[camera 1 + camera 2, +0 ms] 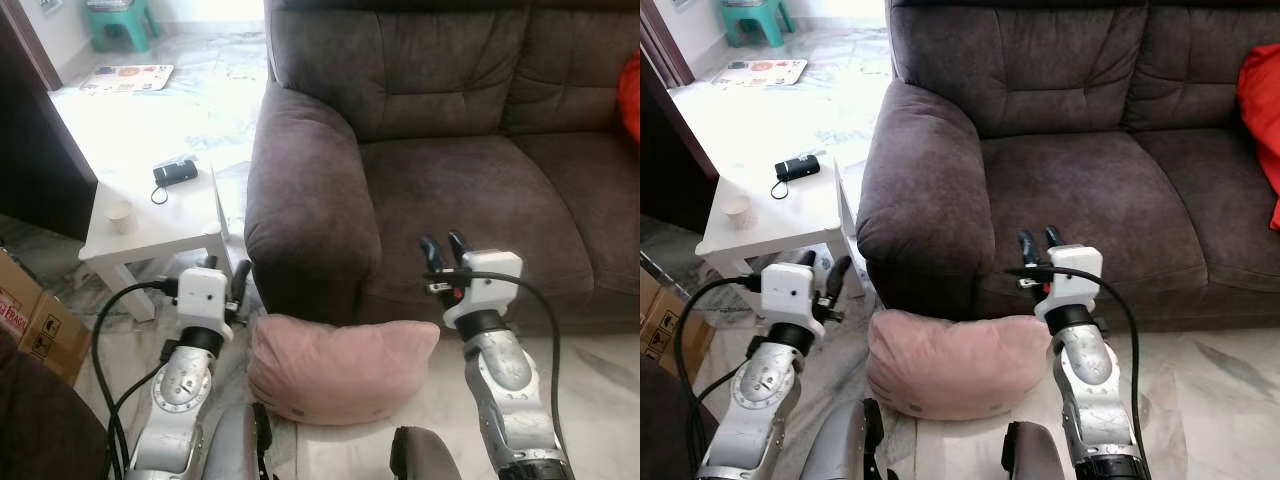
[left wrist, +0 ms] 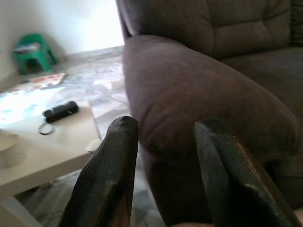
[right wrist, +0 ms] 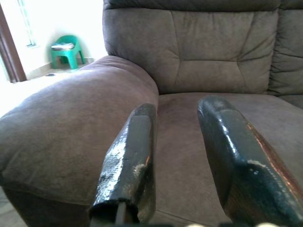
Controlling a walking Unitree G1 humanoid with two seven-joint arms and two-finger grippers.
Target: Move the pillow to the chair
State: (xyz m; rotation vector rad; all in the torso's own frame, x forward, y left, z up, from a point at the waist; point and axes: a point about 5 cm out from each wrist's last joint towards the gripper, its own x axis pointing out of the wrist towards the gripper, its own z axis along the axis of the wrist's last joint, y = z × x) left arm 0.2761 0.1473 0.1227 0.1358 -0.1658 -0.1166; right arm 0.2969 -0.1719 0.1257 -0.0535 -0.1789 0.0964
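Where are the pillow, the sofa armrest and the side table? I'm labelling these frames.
pillow (image 1: 335, 368), left eye view, middle of its top face
sofa armrest (image 1: 305, 190), left eye view, its top
side table (image 1: 150, 215), left eye view, bare tabletop

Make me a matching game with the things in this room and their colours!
Things:
1. pillow
2. sofa
3. side table
4. little stool

Colours:
A. white
B. green
C. pink
D. dark brown

Pairs: 1-C, 2-D, 3-A, 4-B
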